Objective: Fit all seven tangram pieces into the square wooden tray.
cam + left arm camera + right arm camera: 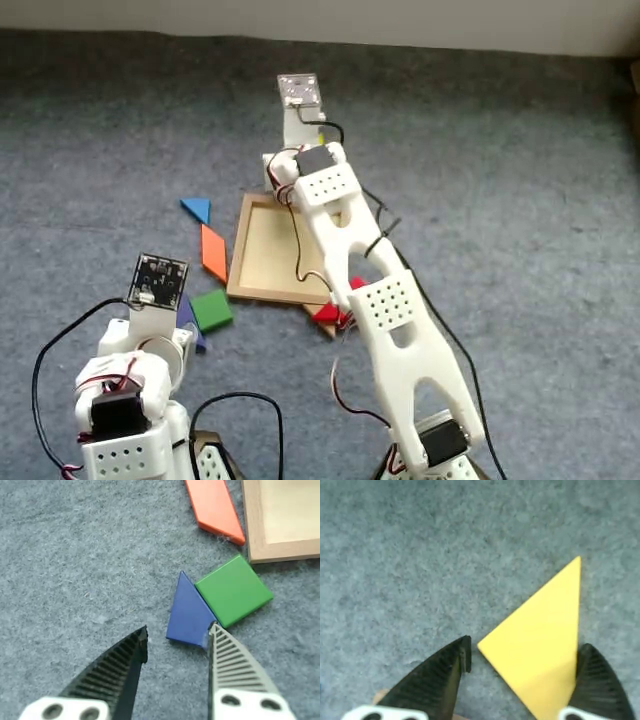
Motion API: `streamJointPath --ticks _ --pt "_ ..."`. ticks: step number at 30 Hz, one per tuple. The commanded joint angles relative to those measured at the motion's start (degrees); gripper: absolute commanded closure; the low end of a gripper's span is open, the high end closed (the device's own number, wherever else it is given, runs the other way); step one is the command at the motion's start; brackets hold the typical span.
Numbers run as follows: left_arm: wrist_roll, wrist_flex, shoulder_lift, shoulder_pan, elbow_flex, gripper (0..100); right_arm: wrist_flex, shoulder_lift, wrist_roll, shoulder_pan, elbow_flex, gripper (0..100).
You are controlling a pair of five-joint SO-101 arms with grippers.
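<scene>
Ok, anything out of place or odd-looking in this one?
Nothing looks damaged or spilled. The wooden tray lies flat on the carpet, with nothing in the part that shows. One oddity: the red piece sits tight against the tray's near corner, partly hidden by the right arm.

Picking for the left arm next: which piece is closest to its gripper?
The dark blue triangle, lying right at the left gripper; the green square sits just beyond it, the orange parallelogram farther off.
</scene>
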Motion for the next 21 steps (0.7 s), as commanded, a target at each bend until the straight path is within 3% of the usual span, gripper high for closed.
streamJointPath --ticks 1,8,13,21 --pt "-0.4 0.0 0.0 -0.8 -0.3 80 -0.7 0.6 -0.1 -0.7 -2.0 78.9" --pt "-0.4 0.1 0.0 -0.8 -0.3 80 3.3 0.6 0.0 -0.9 -2.9 79.3" --pt "-0.4 0.1 0.0 -0.8 -0.3 80 10.8 0.0 5.1 -0.9 -13.7 79.3" --pt "-0.4 0.1 0.0 -0.7 -0.3 80 20.7 -0.3 5.5 -0.9 -29.9 79.3"
